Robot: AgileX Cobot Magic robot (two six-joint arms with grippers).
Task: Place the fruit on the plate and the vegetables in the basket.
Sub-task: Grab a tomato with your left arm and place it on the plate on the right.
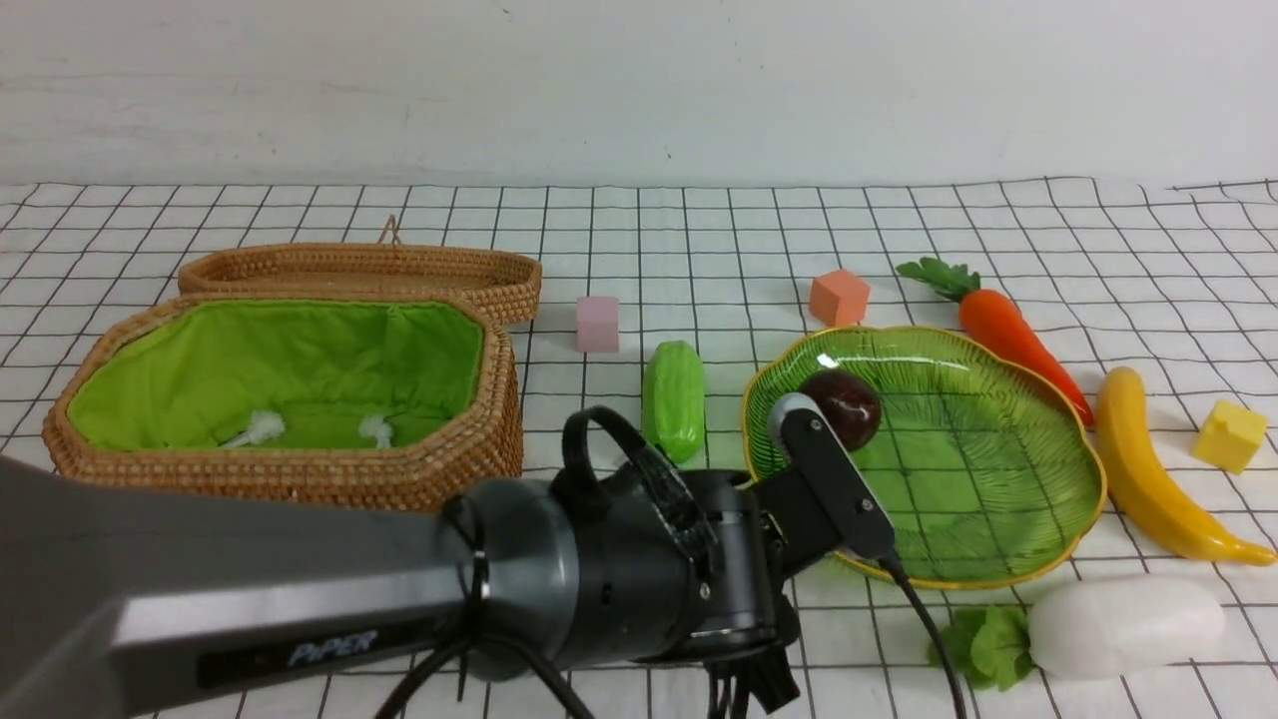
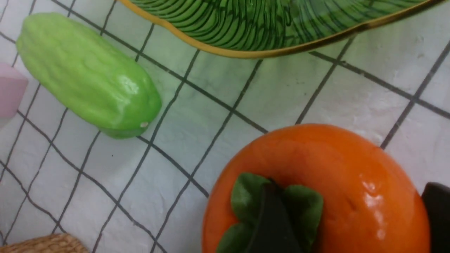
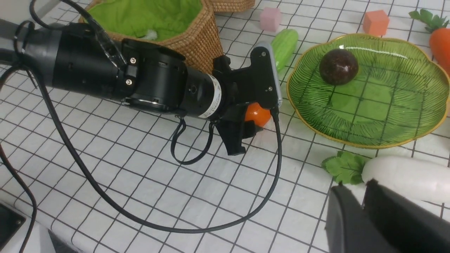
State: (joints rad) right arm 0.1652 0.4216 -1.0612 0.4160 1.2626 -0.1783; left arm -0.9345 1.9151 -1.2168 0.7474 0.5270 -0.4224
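Observation:
My left gripper (image 2: 353, 200) is shut on the orange persimmon (image 2: 316, 168), one finger over its leaf top and the other against its side. The persimmon (image 3: 258, 114) sits low over the cloth beside the green plate (image 1: 998, 469). The dark mangosteen (image 1: 844, 404) lies on the plate. The cucumber (image 1: 674, 399), carrot (image 1: 1008, 330), banana (image 1: 1148, 479) and white radish (image 1: 1128, 624) lie on the cloth. The open basket (image 1: 300, 469) stands at the left. My right gripper (image 3: 355, 184) is shut and empty, raised high above the table.
The basket's lid (image 1: 359, 270) lies behind it. A pink cube (image 1: 597, 325), an orange cube (image 1: 839, 298) and a yellow cube (image 1: 1230, 434) stand on the checked cloth. The left arm's cable (image 3: 246, 211) loops over the cloth in front.

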